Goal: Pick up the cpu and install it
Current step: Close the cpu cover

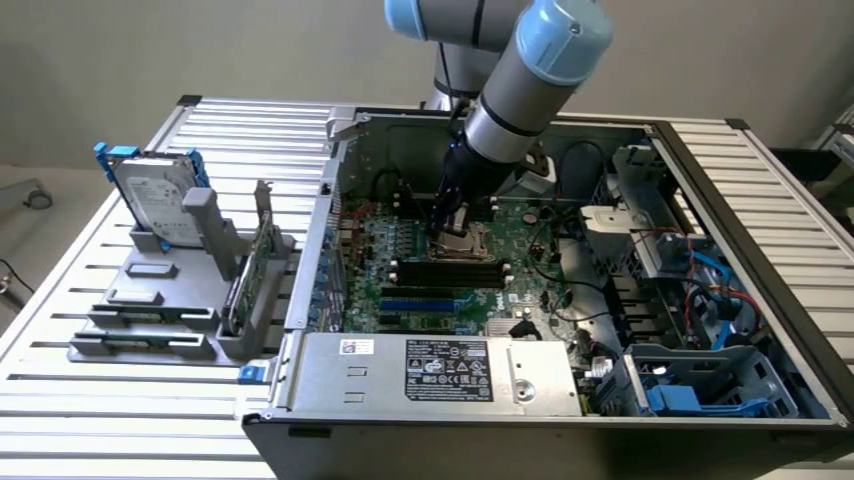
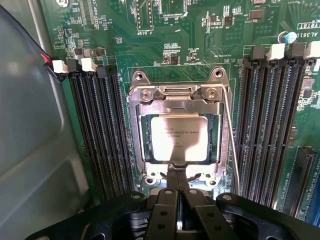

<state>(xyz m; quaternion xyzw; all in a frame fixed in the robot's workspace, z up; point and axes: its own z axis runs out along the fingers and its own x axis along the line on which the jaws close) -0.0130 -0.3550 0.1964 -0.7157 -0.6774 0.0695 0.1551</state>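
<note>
Drive point(image 1: 144, 190) stands racked at the exterior view's left, clear of the work. The cpu point(image 2: 179, 140) lies flat inside the socket point(image 2: 175, 95) frame, apparently seated; my gripper point(image 2: 176, 176), closed on nothing, hangs at the socket's edge.

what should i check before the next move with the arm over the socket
1. cpu lies flat inside the socket frame: ok.
2. gripper is shut and holds nothing: ok.
3. gripper tips sit at the frame's edge, clear of the cpu top: ok; whether they touch the frame: cannot tell.
4. retaining lever beside the frame is latched: cannot tell.
5. memory slots on both sides of the socket hold no sticks: ok.
</note>
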